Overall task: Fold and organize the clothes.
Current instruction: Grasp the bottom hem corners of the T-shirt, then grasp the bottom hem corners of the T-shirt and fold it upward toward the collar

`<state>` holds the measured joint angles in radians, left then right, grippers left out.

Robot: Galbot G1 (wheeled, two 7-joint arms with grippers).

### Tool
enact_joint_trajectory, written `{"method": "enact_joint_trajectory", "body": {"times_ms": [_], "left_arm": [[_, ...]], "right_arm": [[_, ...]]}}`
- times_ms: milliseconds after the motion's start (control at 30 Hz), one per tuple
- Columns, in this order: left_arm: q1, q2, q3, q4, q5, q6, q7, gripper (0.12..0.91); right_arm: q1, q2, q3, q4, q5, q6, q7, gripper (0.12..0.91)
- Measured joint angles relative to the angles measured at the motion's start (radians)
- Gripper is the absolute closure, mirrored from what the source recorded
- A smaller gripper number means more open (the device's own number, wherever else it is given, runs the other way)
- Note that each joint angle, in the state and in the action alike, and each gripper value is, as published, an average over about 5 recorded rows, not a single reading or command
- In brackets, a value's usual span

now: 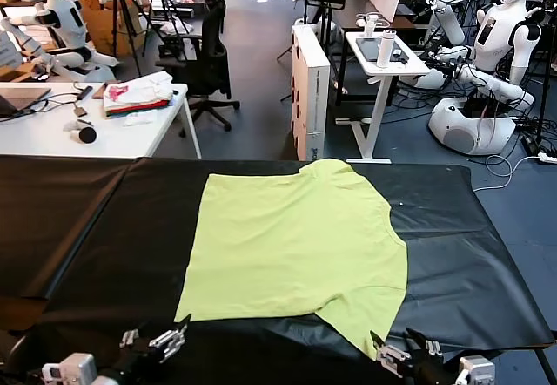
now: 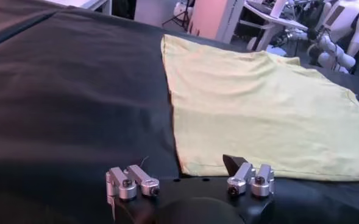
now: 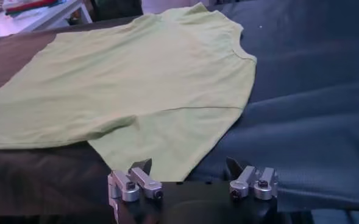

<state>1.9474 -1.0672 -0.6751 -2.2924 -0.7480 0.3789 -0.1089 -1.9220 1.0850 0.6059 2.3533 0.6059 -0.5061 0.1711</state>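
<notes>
A: Head view first. The left gripper [image 1: 157, 343] waits at about 7 o'clock of the table, its jaws spread wide and holding nothing. It sits just off the near hem corner of the lime T-shirt [image 1: 296, 246].

B: And the shirt itself?

A: It lies flat on the black table cover [image 1: 96, 228], in the middle, with the hem toward 9 o'clock and the neck toward 3 o'clock. One sleeve points to 12 o'clock, the other to 5 o'clock.

B: The right gripper [image 1: 407, 350]?

A: At 5 o'clock, also wide open and empty, just beside the near sleeve tip.

B: So which step?

A: I think no fold is made yet. Next, each gripper must reach its near shirt edge and pinch it.
</notes>
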Motion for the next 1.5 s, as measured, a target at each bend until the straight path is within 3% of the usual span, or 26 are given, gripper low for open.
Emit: {"method": "enact_joint_trajectory", "body": {"times_ms": [167, 333, 600, 767, 867, 933, 1033, 1100, 1500], "left_arm": [[-0.003, -0.008, 0.018, 0.005, 0.02, -0.003, 0.002, 0.127], [-0.003, -0.015, 0.036, 0.014, 0.037, -0.009, 0.004, 0.227], [-0.011, -0.019, 0.048, 0.026, 0.043, -0.017, 0.006, 0.314], [-0.011, -0.019, 0.049, 0.027, 0.044, -0.023, 0.005, 0.402], [-0.011, -0.019, 0.049, 0.029, 0.044, -0.026, 0.005, 0.548], [-0.012, -0.019, 0.049, 0.03, 0.044, -0.03, 0.005, 0.673], [-0.009, -0.019, 0.047, 0.031, 0.044, -0.034, 0.003, 0.842], [-0.002, -0.02, 0.042, 0.026, 0.044, -0.035, 0.002, 0.885], [0.097, -0.02, -0.024, -0.044, 0.043, -0.057, -0.017, 0.883]], "right_arm": [[0.005, 0.003, -0.01, -0.008, -0.006, 0.0, 0.0, 0.143], [0.011, 0.007, -0.015, -0.021, -0.006, 0.002, 0.0, 0.291], [0.015, 0.015, -0.018, -0.034, -0.007, 0.005, -0.001, 0.403], [0.019, 0.016, -0.019, -0.041, -0.007, 0.008, -0.003, 0.649], [0.017, 0.017, -0.018, -0.04, -0.007, 0.01, -0.005, 0.822], [0.01, 0.018, -0.015, -0.034, -0.007, 0.012, -0.004, 0.879], [-0.008, 0.016, -0.003, -0.014, -0.007, 0.013, 0.005, 0.887], [-0.027, 0.013, 0.008, 0.007, -0.007, 0.011, 0.015, 0.887], [-0.142, 0.037, 0.031, 0.105, -0.02, 0.0, 0.05, 0.887]]}}
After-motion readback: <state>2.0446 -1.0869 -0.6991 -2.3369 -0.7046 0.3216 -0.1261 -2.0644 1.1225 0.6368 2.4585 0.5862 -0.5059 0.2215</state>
